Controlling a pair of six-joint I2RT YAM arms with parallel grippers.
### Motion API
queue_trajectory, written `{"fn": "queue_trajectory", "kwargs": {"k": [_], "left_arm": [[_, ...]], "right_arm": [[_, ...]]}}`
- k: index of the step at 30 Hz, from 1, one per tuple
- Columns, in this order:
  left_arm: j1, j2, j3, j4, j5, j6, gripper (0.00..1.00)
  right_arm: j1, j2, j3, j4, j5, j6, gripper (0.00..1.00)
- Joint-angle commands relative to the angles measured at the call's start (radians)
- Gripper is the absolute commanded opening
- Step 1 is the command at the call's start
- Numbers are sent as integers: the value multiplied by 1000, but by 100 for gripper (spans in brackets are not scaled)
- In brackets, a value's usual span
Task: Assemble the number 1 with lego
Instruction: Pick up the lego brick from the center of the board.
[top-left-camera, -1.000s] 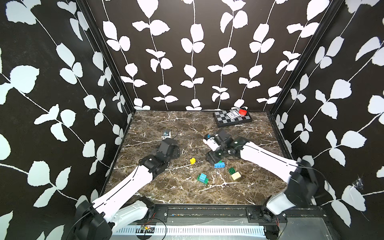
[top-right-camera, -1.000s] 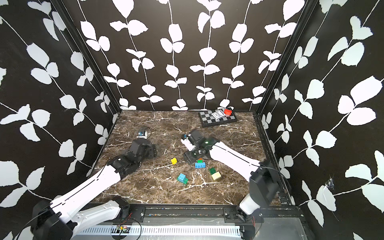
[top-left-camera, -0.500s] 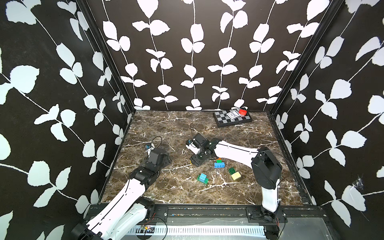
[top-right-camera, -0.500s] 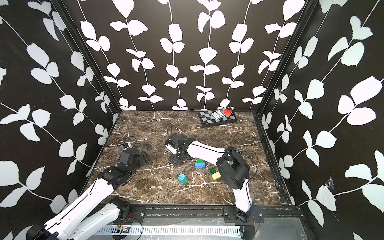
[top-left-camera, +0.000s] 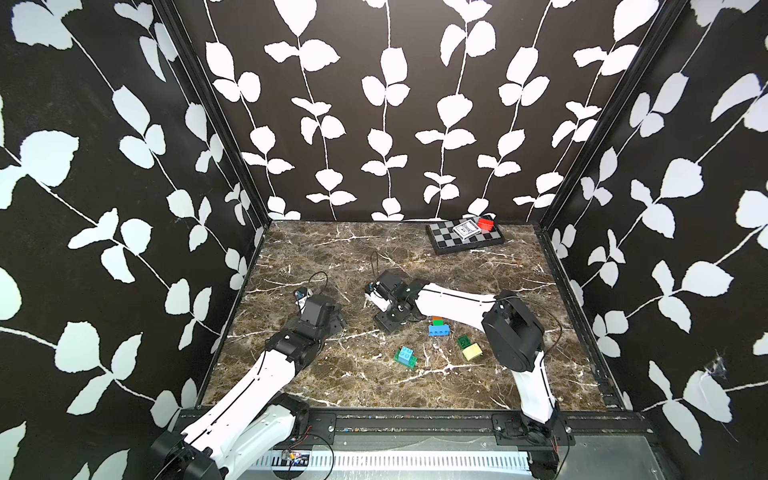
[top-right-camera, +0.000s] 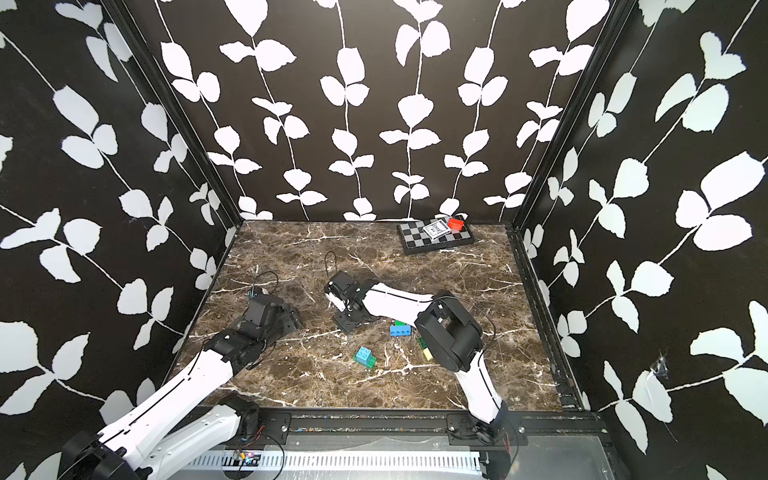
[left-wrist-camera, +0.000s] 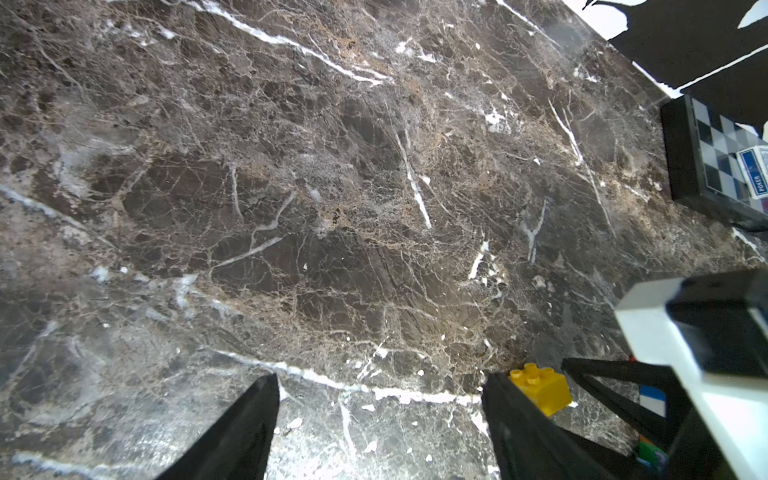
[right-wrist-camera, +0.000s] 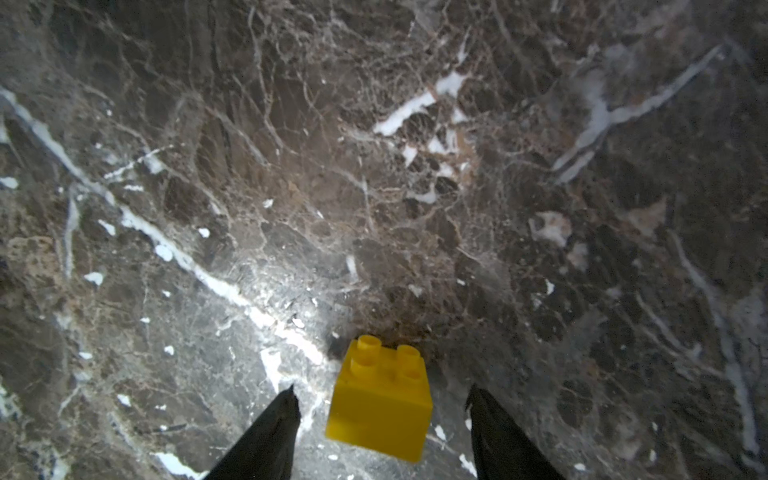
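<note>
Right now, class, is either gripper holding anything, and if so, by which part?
Nothing is held. The right gripper straddles the yellow brick with a gap on each side; the left gripper is open and empty.

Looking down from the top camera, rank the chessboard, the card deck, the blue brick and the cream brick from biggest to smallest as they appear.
1. chessboard, by far the largest.
2. card deck, lying on it.
3. blue brick and cream brick: about alike, so unranked. Both lie nearer the camera than the deck.
</note>
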Motion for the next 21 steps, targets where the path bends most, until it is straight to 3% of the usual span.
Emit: {"fn": "queue_trajectory", "kwargs": {"k": [1,12,21], "left_arm": [[7,-15,10,-8,0,9,80],[11,-11,15,-11,8,18,79],[12,-16,22,-25,6,24,79]], "right_arm": [[7,26,50,0,22,24,62],[6,35,41,0,41,25,53],[6,44,42,11,19,22,37]]}}
